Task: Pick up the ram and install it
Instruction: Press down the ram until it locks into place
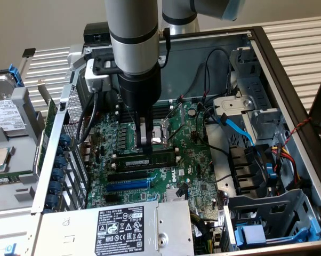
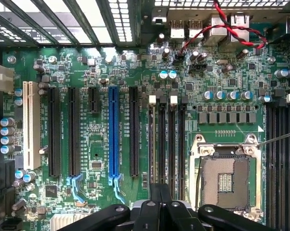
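The open computer case [image 1: 267, 58] holds the green motherboard [image 1: 123, 133]; the ram [image 1: 150, 158] sits in a slot directly beneath the tool [image 1: 145, 143], whose fingers are closed narrow.

One motherboard [image 2: 101, 144] lies in one open computer case [image 1: 288, 80]. It carries one blue expansion slot [image 2: 113, 134], one white expansion slot [image 2: 30, 124], three long black expansion slots [image 2: 54, 131] and one short black one [image 2: 93, 99]. One empty CPU socket [image 2: 226, 179] sits between two banks of memory slots [image 2: 165, 144]. One ram [image 1: 144, 159] stick shows in the board in the exterior view. One power supply [image 1: 112, 228] with one label [image 1: 121, 230] sits at the case edge. One pincer [image 1: 145, 140] hangs over the board. Four blue capacitors [image 2: 6, 135] stand in a column by the white slot.
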Robot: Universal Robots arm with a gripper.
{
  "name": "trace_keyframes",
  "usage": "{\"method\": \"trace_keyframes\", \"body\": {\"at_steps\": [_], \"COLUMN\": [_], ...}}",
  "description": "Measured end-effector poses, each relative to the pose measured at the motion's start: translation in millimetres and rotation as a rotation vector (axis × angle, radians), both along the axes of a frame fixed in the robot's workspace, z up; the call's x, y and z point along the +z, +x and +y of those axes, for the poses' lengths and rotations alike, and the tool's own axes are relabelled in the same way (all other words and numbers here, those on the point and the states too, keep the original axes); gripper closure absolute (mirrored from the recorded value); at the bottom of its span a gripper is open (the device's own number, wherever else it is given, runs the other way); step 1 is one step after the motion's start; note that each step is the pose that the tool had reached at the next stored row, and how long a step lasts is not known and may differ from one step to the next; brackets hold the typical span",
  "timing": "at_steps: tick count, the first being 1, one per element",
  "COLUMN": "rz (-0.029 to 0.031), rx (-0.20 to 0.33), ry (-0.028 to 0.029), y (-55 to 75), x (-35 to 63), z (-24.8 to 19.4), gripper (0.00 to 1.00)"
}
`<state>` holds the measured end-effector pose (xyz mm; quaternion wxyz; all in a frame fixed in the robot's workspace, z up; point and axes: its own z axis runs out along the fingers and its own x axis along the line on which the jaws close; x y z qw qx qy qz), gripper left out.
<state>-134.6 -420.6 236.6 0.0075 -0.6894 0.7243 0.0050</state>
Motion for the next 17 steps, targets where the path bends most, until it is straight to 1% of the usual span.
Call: {"method": "trace_keyframes", "body": {"at_steps": [1,5,12,17], "rz": [0.0000,0.0002,0.0004,0.0008], "rx": [0.000,0.000,0.000,0.000], "ry": [-0.0031,-0.0040,-0.0028,0.0010], "y": [-0.1,0.0,-0.3,-0.6], "x": [-0.1,-0.2,-2.3,-3.2], "z": [0.1,0.1,0.1,0.2], "gripper": [0.88,0.88,0.88,0.88]}}
